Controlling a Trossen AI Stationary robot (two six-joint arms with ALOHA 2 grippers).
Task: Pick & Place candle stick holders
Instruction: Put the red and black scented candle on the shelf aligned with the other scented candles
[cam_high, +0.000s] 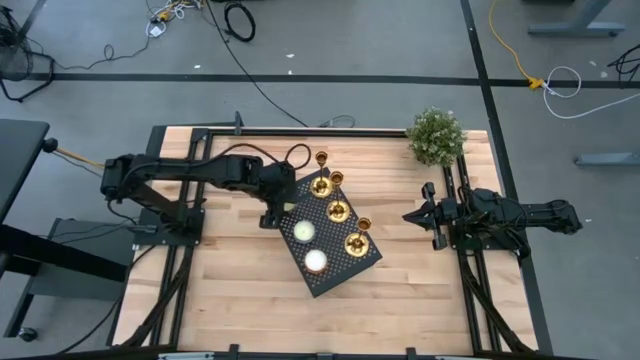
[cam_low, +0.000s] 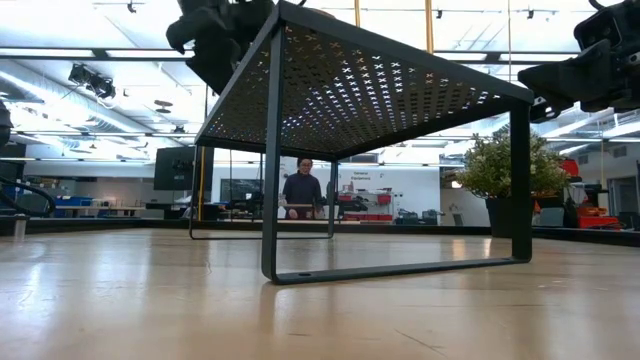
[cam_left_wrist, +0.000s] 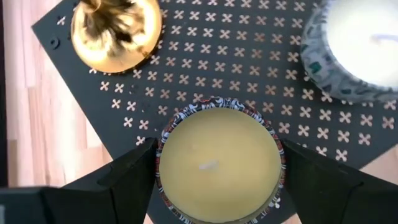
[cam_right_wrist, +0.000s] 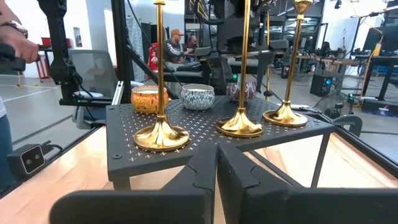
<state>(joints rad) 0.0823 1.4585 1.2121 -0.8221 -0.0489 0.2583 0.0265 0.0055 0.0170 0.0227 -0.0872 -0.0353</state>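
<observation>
While the left gripper (cam_left_wrist: 217, 180) holds the yellowish candle (cam_left_wrist: 219, 163) over the black stand (cam_left_wrist: 249, 56), spread wide, it should set it down there and let go.

So from table height you're basically looking up under a black perforated metal stand (cam_low: 380, 85). It sits on the wooden table (cam_low: 320, 310) on thin frame legs, and light comes through the little cross-shaped holes in its top. A dark arm (cam_low: 215, 35) hangs over the stand's back left corner, and another dark arm (cam_low: 590, 70) pokes in beyond its right edge. A leafy potted plant (cam_low: 500, 170) stands at the table's far edge on the right. Way back in the room, seen between the legs, a person (cam_low: 302, 190) in dark clothes stands at a counter.
</observation>
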